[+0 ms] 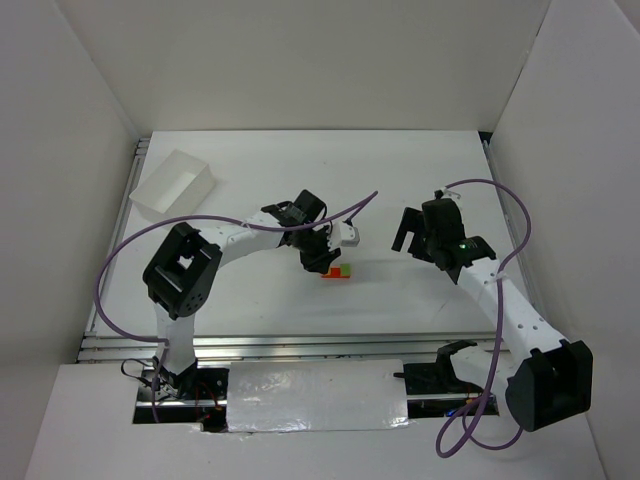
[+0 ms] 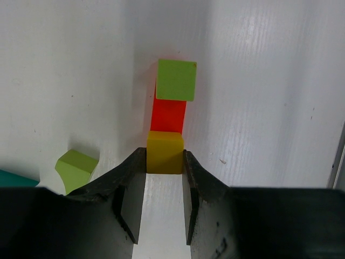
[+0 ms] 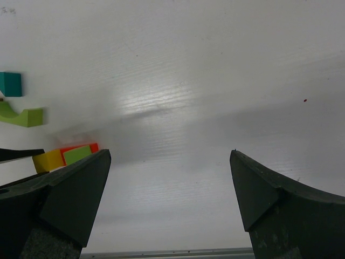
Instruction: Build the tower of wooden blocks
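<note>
Left gripper (image 2: 164,159): black, two-finger, clenched on the yellow block (image 2: 165,152), one finger against each side face.

Yellow block: on top of the red block's near end.

Red block: beneath the yellow one. The green block (image 2: 176,80) appears to rest on top of it, overhanging slightly; the exact seating cannot be told.

Green arch piece (image 2: 75,168): loose on the table, left of the jaws, apart from the cluster.

Teal block (image 3: 11,84): loose, just beyond the arch piece in the right wrist view.

Right gripper (image 3: 170,154): released, jaws spread wide, holding nothing, hovering over bare table well to the right of the blocks.

White box (image 1: 175,185): far left corner, well apart from everything.

Wood block tower (image 1: 337,271): mid-table under the left arm. Judged at an early stage: three blocks are gathered low, perhaps two levels high. The yellow block is not yet let go, and the arch and teal pieces are not yet placed. No tan or orange block is visible.

Markings: no brand, label or legible writing on any item.
</note>
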You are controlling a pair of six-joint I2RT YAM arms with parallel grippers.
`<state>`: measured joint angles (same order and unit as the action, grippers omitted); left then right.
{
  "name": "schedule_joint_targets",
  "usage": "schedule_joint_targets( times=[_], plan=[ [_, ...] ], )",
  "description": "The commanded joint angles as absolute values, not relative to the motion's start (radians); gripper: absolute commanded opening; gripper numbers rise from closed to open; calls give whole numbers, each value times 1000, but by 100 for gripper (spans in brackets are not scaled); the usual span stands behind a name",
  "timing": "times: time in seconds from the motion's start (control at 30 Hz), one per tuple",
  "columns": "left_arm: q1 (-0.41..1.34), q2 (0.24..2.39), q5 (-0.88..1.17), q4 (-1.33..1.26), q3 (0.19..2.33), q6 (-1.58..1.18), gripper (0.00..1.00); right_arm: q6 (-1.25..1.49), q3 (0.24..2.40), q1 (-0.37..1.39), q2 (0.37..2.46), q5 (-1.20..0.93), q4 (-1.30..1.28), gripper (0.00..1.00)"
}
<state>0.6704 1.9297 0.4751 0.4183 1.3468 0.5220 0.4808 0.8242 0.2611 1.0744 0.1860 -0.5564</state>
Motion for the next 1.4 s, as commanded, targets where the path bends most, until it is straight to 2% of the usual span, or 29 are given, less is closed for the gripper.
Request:
schedule_joint_targets(
  times=[0.0, 0.4, 0.67, 0.87, 1.37],
  plan=[
    [675, 1950, 488, 411, 1384, 534, 25, 471, 822, 256, 1077, 195, -523, 100],
    [678, 1940, 491, 410, 1374, 538, 36, 474, 821, 256, 1069, 201, -520, 100],
    [693, 1944, 476, 416, 1378, 549, 36, 477, 822, 255, 1081, 216, -523, 100],
    [693, 1948, 446, 411, 1381, 537, 43, 476, 819, 255, 1074, 213, -520, 100],
    [693, 1944, 400, 420, 1378, 545, 37, 474, 819, 255, 1072, 212, -517, 100]
  ],
)
